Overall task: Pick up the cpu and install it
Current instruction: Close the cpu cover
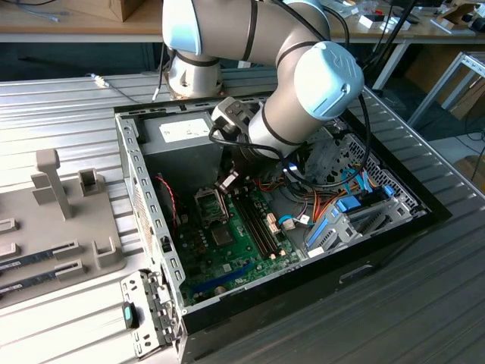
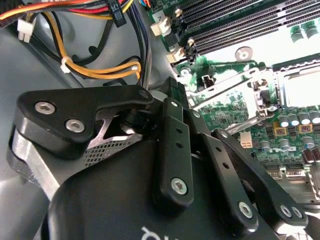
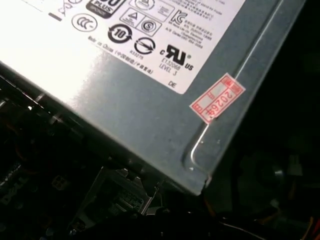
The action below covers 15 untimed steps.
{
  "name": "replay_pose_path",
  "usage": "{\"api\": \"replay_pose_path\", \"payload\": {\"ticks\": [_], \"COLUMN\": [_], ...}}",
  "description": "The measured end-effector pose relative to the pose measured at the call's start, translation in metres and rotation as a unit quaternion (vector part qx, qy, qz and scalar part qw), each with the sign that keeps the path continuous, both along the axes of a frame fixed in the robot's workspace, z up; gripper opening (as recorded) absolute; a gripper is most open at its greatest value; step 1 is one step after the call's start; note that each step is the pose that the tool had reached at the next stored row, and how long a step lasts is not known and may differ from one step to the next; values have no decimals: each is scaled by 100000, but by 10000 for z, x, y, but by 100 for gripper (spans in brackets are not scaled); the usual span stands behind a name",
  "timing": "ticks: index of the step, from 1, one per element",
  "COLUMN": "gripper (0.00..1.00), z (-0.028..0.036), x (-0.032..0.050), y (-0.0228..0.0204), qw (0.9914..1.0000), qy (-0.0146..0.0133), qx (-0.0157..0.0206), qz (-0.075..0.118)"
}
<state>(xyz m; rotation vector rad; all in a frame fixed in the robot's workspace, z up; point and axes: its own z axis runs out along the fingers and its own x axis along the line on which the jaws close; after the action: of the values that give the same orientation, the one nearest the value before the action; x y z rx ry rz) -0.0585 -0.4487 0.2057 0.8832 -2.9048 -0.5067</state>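
Black linkage bars of the gripper [image 2: 162, 95] crowd the second wrist view. The gripper is together, but I cannot tell whether it is clamped on anything thin, because its own body hides the tip. Past it lies the green motherboard [image 2: 225, 107] with the CPU socket [image 2: 300, 92] and its metal frame, and the long memory slots [image 2: 235, 25] run just beside that. Orange and yellow cables [image 2: 95, 70] loop close to the gripper on the other side.

I cannot settle where the cpu is. It may be carried at the hidden tip, or it may be the pale, glaring square inside the socket.

In the exterior view the arm [image 1: 303, 83] reaches down into the open computer case [image 1: 144, 197], ending near the socket. A grey tray [image 1: 68, 250] holding memory sticks sits on the counter [image 1: 61, 106] at the exterior view's left. The first wrist view looks onto the power supply [image 3: 150, 100] and its red sticker [image 3: 217, 97], very near.

Several things could go wrong here, to my judgement:
- A chip lowered tilted or turned the wrong way would bend the socket contacts.
- The raised frame could catch the gripper.
- The cables could snag the wrist.
- The power supply leaves the arm little room.
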Motion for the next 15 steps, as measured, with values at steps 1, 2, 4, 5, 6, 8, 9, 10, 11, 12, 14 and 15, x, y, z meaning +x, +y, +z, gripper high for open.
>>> {"api": "replay_pose_path", "payload": {"ticks": [1,2,4,5,6,8,9,10,11,12,14,15], "gripper": [11,11,11,11,11,11,11,11,11,11,11,11], "z": [9,8,7,4,-1,-30,-51,-73,-77,-78,-79,-79], "x": [0,1,7,9,13,29,35,34,34,30,10,2], "y": [0,0,0,0,0,0,0,0,0,0,0,0], "qw": [100000,100000,100000,100000,100000,100000,100000,100000,100000,100000,100000,100000], "qy": [-2,-5,17,25,41,123,152,160,159,163,151,135], "qx": [2,16,15,27,50,53,60,104,128,142,172,171], "qz": [36,58,84,81,98,118,122,133,155,164,166,165]}}
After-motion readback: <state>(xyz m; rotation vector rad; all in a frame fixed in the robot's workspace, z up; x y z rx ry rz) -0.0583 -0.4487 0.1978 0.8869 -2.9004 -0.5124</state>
